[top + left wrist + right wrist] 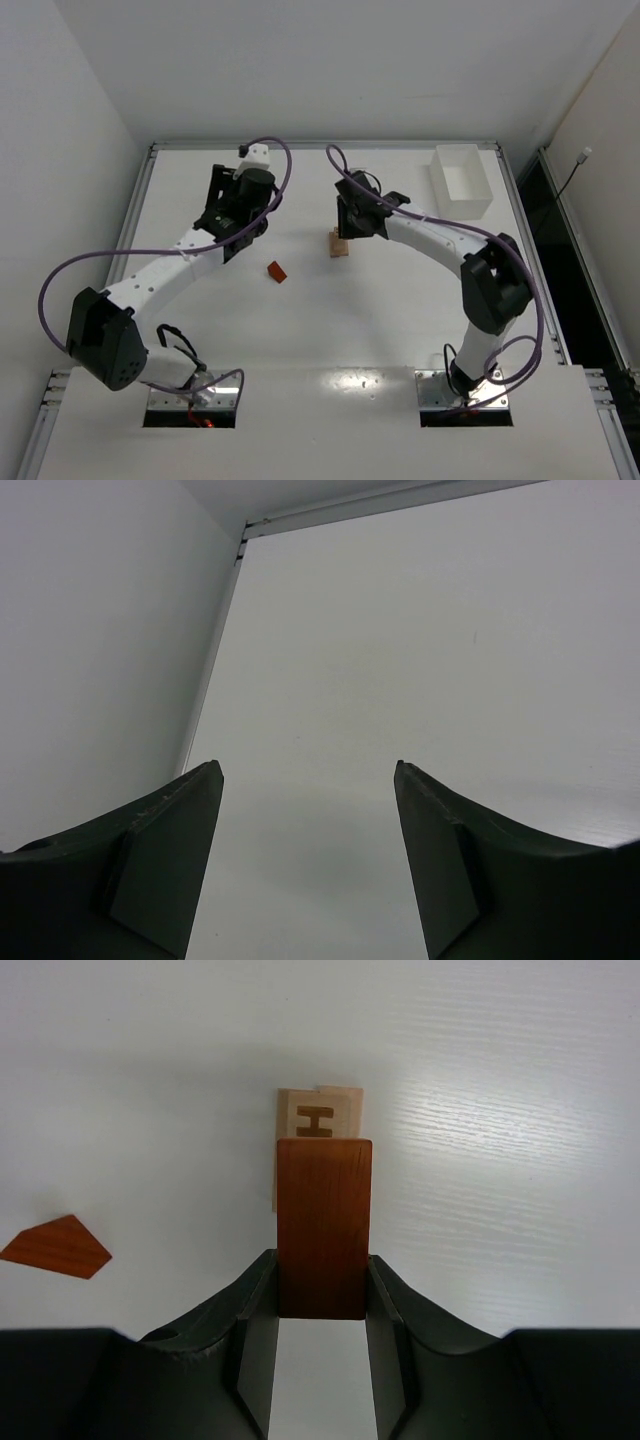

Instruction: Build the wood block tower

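Note:
The wood block tower point(340, 246) is a small stack of pale tan blocks mid-table; in the right wrist view its top block point(320, 1112) bears an H mark. My right gripper point(345, 228) point(320, 1260) is shut on a reddish-brown rectangular block point(322, 1225) and holds it right over the stack; whether they touch I cannot tell. A reddish-brown wedge point(276, 271) point(57, 1246) lies on the table to the left of the stack. My left gripper point(222, 195) point(305, 770) is open and empty over bare table at the back left.
A white rectangular bin point(460, 180) stands at the back right. The table's raised back rim point(330, 510) and the left wall point(90, 650) are close to my left gripper.

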Action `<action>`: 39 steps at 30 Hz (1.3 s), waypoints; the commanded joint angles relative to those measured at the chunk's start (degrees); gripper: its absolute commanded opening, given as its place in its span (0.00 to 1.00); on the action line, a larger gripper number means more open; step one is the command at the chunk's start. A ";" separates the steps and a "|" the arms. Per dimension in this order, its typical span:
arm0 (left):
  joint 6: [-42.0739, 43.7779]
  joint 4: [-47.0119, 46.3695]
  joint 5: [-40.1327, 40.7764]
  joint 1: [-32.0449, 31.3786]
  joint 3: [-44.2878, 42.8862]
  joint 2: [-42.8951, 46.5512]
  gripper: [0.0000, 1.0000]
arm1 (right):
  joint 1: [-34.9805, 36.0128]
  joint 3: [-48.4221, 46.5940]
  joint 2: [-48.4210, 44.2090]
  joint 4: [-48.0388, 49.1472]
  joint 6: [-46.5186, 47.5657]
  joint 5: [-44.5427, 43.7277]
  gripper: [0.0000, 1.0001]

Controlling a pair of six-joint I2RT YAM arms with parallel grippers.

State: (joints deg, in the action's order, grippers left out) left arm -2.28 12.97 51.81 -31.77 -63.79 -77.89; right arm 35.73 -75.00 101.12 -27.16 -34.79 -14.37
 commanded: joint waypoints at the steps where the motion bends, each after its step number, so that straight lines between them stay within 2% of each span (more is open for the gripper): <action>1: -1.50 0.21 -0.48 1.44 -3.53 -1.30 0.66 | -0.04 -5.49 1.71 -0.70 -3.45 -0.66 0.00; 7: -3.08 0.91 -1.71 1.97 -4.06 -2.35 0.65 | -0.04 -9.37 5.04 -2.64 -4.06 -0.13 0.00; 39: -3.88 1.36 -2.86 4.08 -5.12 -4.47 0.64 | 1.01 -12.10 11.12 -4.31 -4.06 -0.75 0.00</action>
State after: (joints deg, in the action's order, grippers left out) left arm -6.44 15.40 49.30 -28.49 -66.72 -82.26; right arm 36.27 -84.90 111.61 -31.86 -37.80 -14.76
